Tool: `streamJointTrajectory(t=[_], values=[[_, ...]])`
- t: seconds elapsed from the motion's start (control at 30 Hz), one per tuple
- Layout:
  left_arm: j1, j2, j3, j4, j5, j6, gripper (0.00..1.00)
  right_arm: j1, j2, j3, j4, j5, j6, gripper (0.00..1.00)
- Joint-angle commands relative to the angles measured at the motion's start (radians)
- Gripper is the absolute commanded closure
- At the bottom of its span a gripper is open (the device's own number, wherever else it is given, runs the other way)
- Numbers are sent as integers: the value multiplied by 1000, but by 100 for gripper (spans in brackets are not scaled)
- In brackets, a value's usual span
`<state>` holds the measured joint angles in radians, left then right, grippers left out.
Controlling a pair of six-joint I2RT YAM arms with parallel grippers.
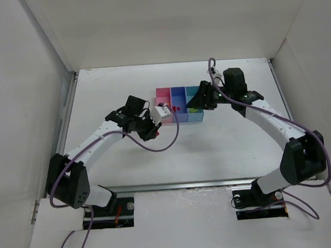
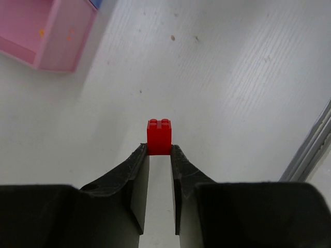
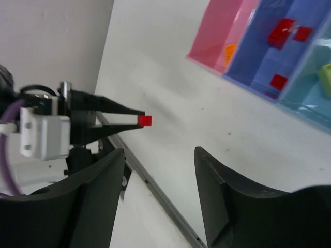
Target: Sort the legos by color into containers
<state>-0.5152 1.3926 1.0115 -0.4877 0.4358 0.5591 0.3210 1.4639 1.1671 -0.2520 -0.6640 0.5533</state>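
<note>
White tabletop (image 1: 212,149) fills most of the top view, w/ white walls round it. My two arms come in from the near edge, left arm (image 1: 94,145) and right arm (image 1: 272,121), both bent toward the middle-far part of the table. Btwn their ends sits the plastic tray of three joined open bins (image 1: 182,121): pink bin (image 1: 162,96) on the left, blue bin (image 1: 178,95) in the middle, light cyan bin (image 1: 192,92) on the right.

My right pincer (image 3: 159,175) hangs by the cyan end of the tray, fingers spread wide, nothing btwn them. My left pincer (image 2: 159,151) is at the pink end, jaws narrowed onto a tiny red plastic brick (image 2: 159,136). It is pinched at the very tips, studs on the side away from my fingers. In the left wrist view bare table shows under the brick, w/ the pink bin off to the upper left. From above it seems to be just short of the tray's front edge, but I can't tell for sure how it lines up w/ the bins.

Smallest bits: three red bricks (image 3: 281,32) lie in the blue bin, an orange brick (image 3: 229,51) in the pink bin, a yellow-green brick (image 3: 325,77) in the cyan bin.
</note>
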Motion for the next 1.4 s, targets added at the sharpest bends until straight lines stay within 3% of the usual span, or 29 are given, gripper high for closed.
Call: streamJointTrajectory(t=[0.0, 0.2, 0.73, 0.87, 1.07, 1.27, 1.33, 1.37], values=[[-3, -49, 116, -2, 60, -19, 100, 73, 32, 80, 42, -72, -20, 37], [-3, -58, 223, -11, 95, -30, 100, 136, 85, 137, 52, -72, 37, 36], [-37, -58, 317, -20, 116, -50, 100, 222, 162, 206, 72, -101, 77, 36], [-37, -58, 317, -20, 116, -59, 100, 222, 174, 226, 72, -111, 77, 44], [-46, -49, 326, -20, 126, -59, 100, 231, 194, 235, 72, -111, 86, 44], [-46, -49, 326, -20, 126, -59, 100, 231, 225, 264, 82, -134, 105, 56], [-46, -49, 326, -20, 115, -59, 100, 231, 225, 264, 82, -146, 105, 68], [-46, -49, 326, -20, 115, -59, 100, 231, 225, 264, 82, -146, 105, 68]])
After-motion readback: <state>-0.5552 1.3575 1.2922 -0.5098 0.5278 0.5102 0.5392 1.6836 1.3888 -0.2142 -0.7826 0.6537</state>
